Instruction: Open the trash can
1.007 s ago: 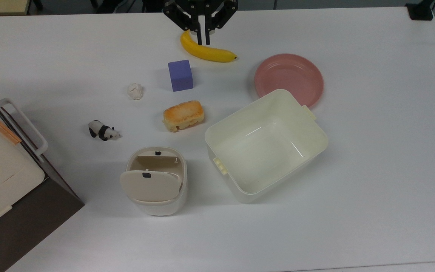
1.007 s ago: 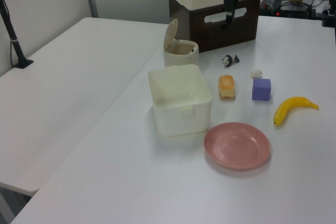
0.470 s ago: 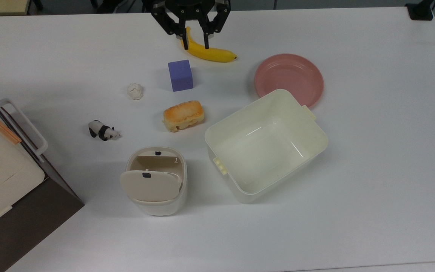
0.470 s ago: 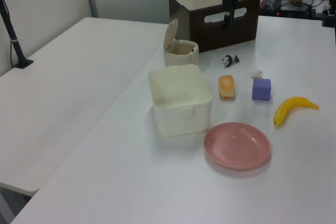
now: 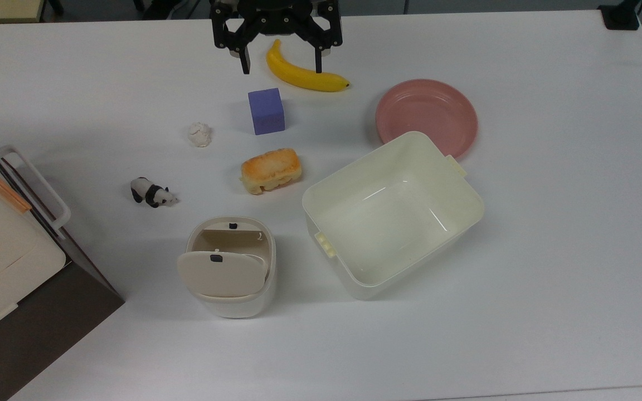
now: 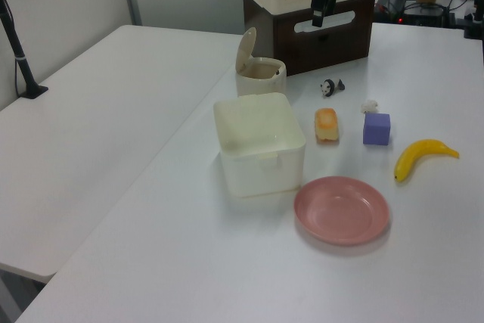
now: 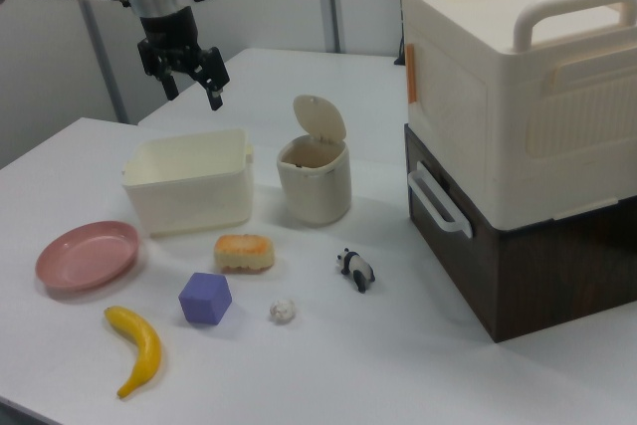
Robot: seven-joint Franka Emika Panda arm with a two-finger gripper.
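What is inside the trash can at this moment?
The trash can stands with its lid raised. The part of its beige interior that shows holds nothing; in the top view the lid covers the nearer part, and the bottom is hidden.

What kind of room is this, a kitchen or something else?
Most likely a robotics lab, not a kitchen: a robot arm's gripper hangs over a white table laid with toy-like props such as a panda figurine and a purple cube.
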